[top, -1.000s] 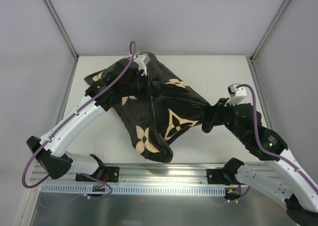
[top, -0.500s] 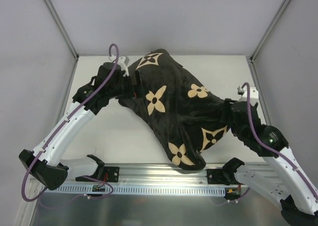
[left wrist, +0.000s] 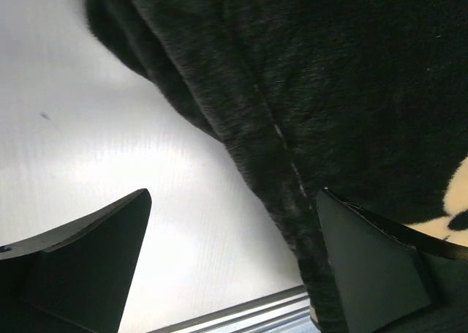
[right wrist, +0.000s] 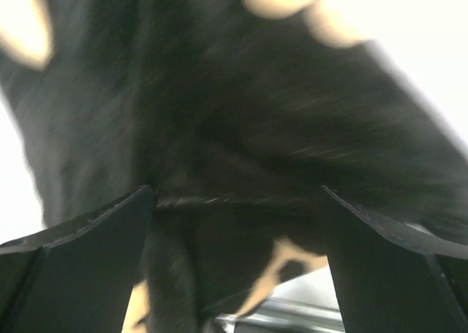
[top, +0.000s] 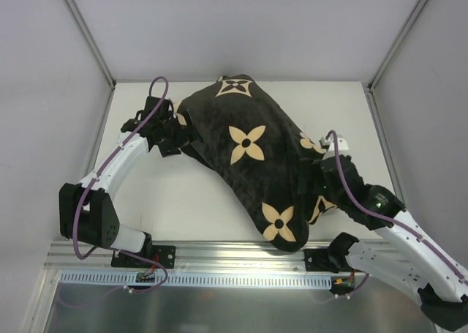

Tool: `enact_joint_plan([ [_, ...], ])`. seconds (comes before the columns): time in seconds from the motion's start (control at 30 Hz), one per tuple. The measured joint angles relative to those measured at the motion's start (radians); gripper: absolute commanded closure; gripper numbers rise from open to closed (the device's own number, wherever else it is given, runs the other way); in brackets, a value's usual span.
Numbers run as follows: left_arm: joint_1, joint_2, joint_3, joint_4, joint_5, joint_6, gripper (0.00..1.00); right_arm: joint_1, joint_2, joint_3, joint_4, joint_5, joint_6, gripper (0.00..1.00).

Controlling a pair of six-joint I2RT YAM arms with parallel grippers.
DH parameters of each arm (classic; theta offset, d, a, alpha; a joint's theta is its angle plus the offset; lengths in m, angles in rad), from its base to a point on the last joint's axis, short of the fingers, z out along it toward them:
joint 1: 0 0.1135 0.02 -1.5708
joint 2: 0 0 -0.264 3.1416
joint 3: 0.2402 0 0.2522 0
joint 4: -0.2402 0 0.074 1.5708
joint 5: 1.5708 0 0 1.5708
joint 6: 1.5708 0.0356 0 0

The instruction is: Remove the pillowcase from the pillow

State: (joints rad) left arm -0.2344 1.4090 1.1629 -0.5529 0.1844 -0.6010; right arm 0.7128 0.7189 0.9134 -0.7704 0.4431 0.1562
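top external: black pillowcase (top: 248,146) sprawled on worktop (top: 186,194), flanked by left tool (top: 181,130) and right tool (top: 306,176), both spread open.

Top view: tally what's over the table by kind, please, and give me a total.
Pillowcase: 1
Grippers: 2, left gripper and right gripper
Total: 3
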Motion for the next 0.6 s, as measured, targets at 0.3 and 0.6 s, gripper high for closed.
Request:
enact_joint_plan([
  [0.3,-0.003,0.114,-0.162,0.211,0.190,-0.061,0.01,0.438,0.028,-0.088,-0.085,0.088,0.234,0.04],
  [0.6,-0.072,0.248,-0.175,0.406,0.277,-0.143,0.72,0.585,0.090,-0.016,-0.319,0.242,0.457,0.04],
])
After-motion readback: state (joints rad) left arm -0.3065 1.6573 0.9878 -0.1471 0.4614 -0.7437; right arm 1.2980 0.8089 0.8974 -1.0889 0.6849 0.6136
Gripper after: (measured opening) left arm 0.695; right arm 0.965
